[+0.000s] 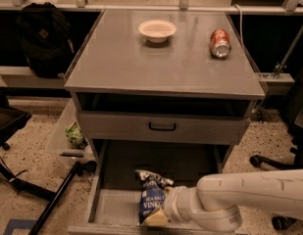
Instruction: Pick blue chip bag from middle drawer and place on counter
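- Upper left of frame: black backpack (43,38), well apart from the work.
- Lower centre-left: middle drawer (117,205) pulled out, floor bare on its left side.
- Lower centre: blue chip bag (152,199) lifted above that drawer, roughly upright, lettering facing the camera.
- Just right of the bag: gripper (158,218) touching its lower right corner, arm entering from the lower right. It is clamped on the bag.
- Risk: a corner hold on crinkly film may slip, dropping the bag into the drawer.
- Risk: a straight lift could snag the bag on the closed drawer front (162,127) above.
- Upper centre to right: counter (121,65) holds a white bowl (157,30) and a red soda can (220,43); a careless placement could knock either one.
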Tool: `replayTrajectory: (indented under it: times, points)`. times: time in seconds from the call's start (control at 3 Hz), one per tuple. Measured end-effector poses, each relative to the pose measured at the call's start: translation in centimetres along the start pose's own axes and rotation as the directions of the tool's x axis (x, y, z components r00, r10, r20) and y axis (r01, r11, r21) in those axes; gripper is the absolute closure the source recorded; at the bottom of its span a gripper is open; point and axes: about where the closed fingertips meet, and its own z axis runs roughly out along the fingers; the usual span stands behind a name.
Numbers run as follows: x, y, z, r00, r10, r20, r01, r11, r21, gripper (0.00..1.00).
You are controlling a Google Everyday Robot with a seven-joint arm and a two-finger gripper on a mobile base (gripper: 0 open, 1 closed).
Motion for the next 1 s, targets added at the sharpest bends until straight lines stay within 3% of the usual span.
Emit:
replayTrajectory:
  times: [0.33, 0.67, 1.0]
  points:
    - [-0.2, 5.9, -3.1, 0.993, 0.109, -0.046, -0.112, 0.9906, -0.078, 1.00]
    - [-2.1, 8.2, -7.0, 0.989, 0.111, -0.100, -0.118, 0.9910, -0.064, 1.00]
    - [-2.2, 8.2, -7.0, 0.989, 0.110, -0.099, -0.117, 0.9911, -0.063, 1.00]
